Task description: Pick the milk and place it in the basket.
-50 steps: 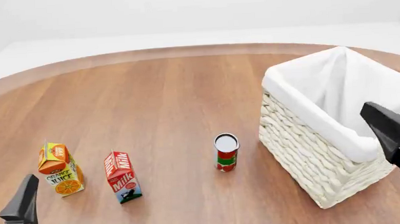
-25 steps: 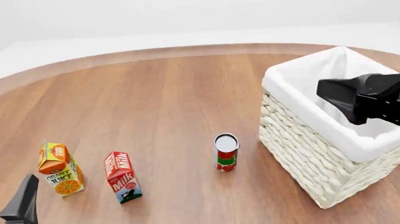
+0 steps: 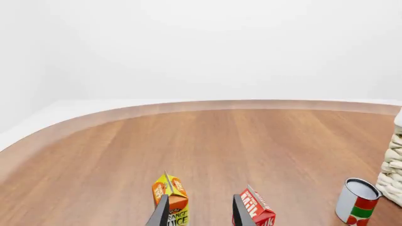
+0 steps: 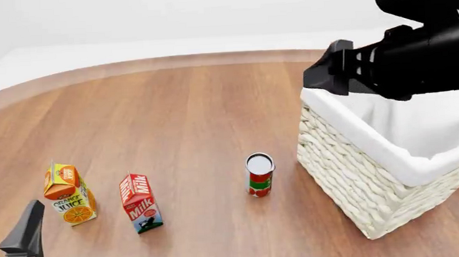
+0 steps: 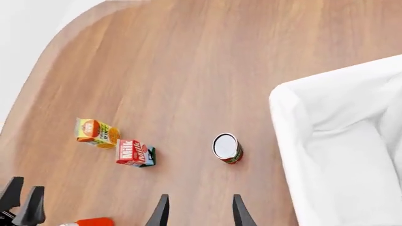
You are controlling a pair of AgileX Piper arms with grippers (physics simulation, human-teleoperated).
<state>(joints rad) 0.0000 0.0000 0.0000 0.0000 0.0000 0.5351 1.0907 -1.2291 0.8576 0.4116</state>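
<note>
At lower left, the milk carton (image 4: 141, 202) stood untouched near the spread left gripper (image 3: 199, 213), so I'd center before squeezing.

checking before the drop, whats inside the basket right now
Inside the basket only the white cloth liner shows; no object is visible. The right arm covers its far end in the front view, and the right wrist view crops it.

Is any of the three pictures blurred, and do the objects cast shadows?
Front view: sharp; the milk and can cast only faint, soft shadows. Left wrist view: sharp, even light, no glare. Right wrist view: blurred; the basket liner is nearly washed out white.
</note>
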